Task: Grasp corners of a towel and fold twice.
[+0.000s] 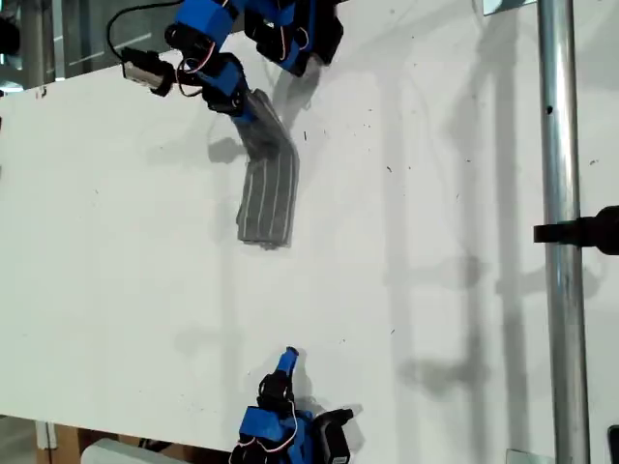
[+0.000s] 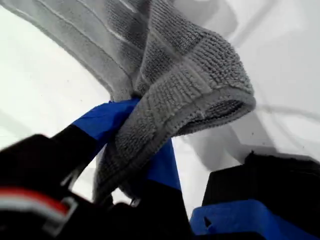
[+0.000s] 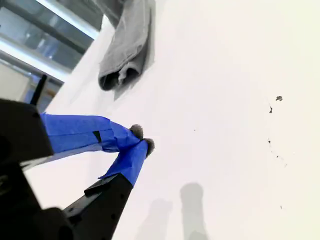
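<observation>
First wrist view shows the first gripper [image 2: 137,150] pinching the soft grey striped towel [image 1: 268,188] (folded, one end lifted); the second gripper [image 3: 137,145], jaws together, idles; next, release flat.

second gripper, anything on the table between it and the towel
Nothing visible. In the exterior view, bare white table lies between my second gripper at the bottom and the towel hanging from my first gripper at the top. The second wrist view shows the same clear stretch, its fingers closed and holding nothing.
</observation>
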Controlling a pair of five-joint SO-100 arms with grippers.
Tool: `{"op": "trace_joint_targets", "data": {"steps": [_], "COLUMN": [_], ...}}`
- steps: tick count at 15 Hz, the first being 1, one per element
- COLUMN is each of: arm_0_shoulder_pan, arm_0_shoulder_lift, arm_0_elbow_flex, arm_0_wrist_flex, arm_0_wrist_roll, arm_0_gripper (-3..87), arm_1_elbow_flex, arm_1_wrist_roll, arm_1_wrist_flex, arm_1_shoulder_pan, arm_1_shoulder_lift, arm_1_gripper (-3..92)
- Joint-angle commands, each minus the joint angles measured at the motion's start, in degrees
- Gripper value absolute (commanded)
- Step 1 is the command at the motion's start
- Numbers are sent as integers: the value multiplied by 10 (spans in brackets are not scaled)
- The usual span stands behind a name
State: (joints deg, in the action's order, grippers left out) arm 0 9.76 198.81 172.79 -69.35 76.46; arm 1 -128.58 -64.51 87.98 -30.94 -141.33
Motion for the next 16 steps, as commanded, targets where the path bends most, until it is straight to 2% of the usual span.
{"op": "trace_joint_targets", "data": {"steps": [1, 4, 8, 11, 12, 13, 14, 15, 16], "arm_0_shoulder_pan": [-6, -8, -15, -18, -18, -17, -17, -17, -18], "arm_0_shoulder_lift": [4, 4, 4, 4, 4, 4, 4, 4, 4], "arm_0_elbow_flex": [-8, -8, -4, 4, 10, 12, 14, 17, 17], "arm_0_wrist_flex": [6, 8, 10, 12, 15, 17, 18, 18, 18], "arm_0_wrist_roll": [-3, -1, 7, 11, 11, 12, 11, 11, 11], "arm_0_gripper": [-28, -28, -28, -28, -28, -28, -28, -28, -28], "arm_1_elbow_flex": [23, 140, 294, 351, 359, 370, 363, 364, 364], "arm_1_wrist_roll": [-6, 4, 11, 11, 10, 14, 16, 21, 25], "arm_1_wrist_flex": [-65, -215, -310, -373, -395, -408, -439, -456, -470], "arm_1_shoulder_pan": [28, 68, 93, 114, 118, 120, 118, 113, 104], "arm_1_shoulder_lift": [17, 209, 454, 525, 526, 522, 503, 490, 473], "arm_1_gripper": [-2, -2, -2, 5, 79, 321, 277, 170, 135]}}
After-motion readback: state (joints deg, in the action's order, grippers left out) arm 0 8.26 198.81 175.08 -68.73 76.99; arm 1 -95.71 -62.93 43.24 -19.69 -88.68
